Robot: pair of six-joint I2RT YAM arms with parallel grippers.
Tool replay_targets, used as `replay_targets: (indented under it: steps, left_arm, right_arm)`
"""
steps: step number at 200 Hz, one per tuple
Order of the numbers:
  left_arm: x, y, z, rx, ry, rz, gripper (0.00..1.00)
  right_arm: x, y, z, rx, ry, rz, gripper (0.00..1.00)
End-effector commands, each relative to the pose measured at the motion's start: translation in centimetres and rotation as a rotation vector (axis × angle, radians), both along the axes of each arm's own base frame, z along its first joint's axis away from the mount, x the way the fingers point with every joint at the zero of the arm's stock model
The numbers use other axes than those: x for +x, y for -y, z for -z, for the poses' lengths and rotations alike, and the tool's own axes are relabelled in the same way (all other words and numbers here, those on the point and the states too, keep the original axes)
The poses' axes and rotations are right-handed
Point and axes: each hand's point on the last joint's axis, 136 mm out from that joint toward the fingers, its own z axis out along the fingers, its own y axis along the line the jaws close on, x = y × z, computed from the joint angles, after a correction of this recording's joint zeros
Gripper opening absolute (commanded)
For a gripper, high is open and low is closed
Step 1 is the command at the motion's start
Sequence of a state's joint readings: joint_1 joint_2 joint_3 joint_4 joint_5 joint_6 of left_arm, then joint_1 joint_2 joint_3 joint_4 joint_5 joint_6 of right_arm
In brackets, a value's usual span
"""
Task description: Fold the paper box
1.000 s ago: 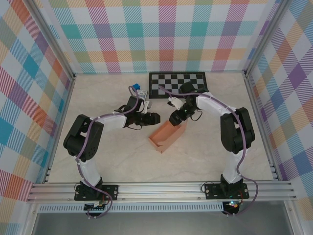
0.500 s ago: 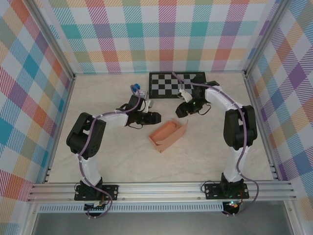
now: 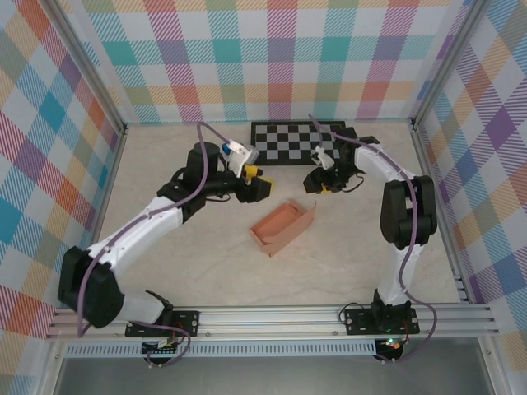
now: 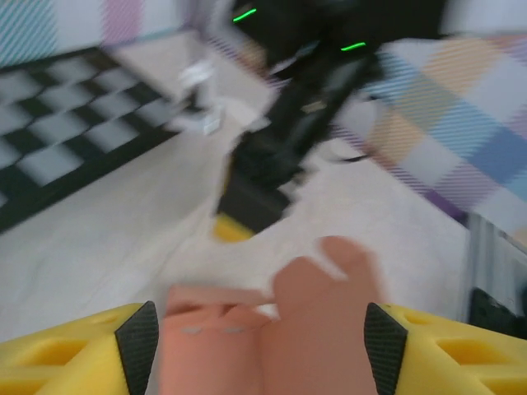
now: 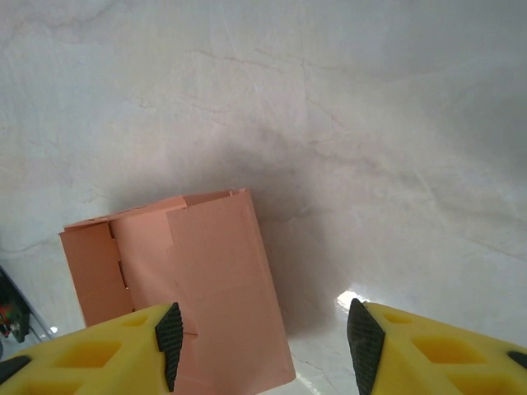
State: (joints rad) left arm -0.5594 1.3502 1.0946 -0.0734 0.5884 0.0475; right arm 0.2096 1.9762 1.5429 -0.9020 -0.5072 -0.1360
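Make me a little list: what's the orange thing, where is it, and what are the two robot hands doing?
Orange thing: paper box, partly folded, top open
Where: on the table, in front of the checkerboard mat
Left gripper: open, near the box, not touching it
Right gripper: open, near the box, holding nothing

Black-white arms, purple cables, yellow-fingered grippers
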Motion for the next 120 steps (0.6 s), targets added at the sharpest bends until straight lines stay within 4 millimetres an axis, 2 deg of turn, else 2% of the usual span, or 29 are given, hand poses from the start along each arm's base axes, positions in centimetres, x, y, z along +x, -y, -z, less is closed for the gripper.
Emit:
replay_targets:
  steps: [1, 16, 24, 51, 63, 77, 97, 120]
  left_arm:
    - [-4.5, 1.8, 4.6, 0.108, -0.017, 0.187, 0.71]
    - [-4.9, 2.5, 5.4, 0.112, -0.04, 0.191, 0.71]
    - [-5.0, 2.7, 5.9, 0.125, -0.027, 0.187, 0.71]
    - [-5.6, 3.5, 7.2, 0.162, -0.011, 0.221, 0.72]
    - [-6.4, 3.8, 8.0, 0.203, 0.007, 0.262, 0.72]
    - [-7.3, 4.3, 8.8, 0.255, 0.052, 0.299, 0.72]
    - [-8.4, 5.3, 9.1, 0.295, 0.122, 0.324, 0.71]
    - [-9.8, 6.3, 9.9, 0.361, 0.202, 0.342, 0.71]
  right_arm:
    - [-0.3, 0.0, 0.3, 0.002, -0.053, 0.091, 0.58]
    - [0.3, 1.5, -0.4, -0.062, -0.03, 0.197, 0.59]
    - [0.7, 2.9, -1.0, -0.115, -0.02, 0.293, 0.6]
    - [0.1, 5.8, -4.7, -0.169, -0.037, 0.539, 0.66]
    - [-0.8, 5.6, -6.2, -0.128, -0.071, 0.616, 0.7]
    - [-2.0, 4.8, -7.0, -0.055, -0.124, 0.666, 0.71]
    - [-2.8, 3.8, -7.9, 0.013, -0.143, 0.631, 0.71]
    - [-2.3, 5.6, -6.9, -0.053, -0.111, 0.62, 0.71]
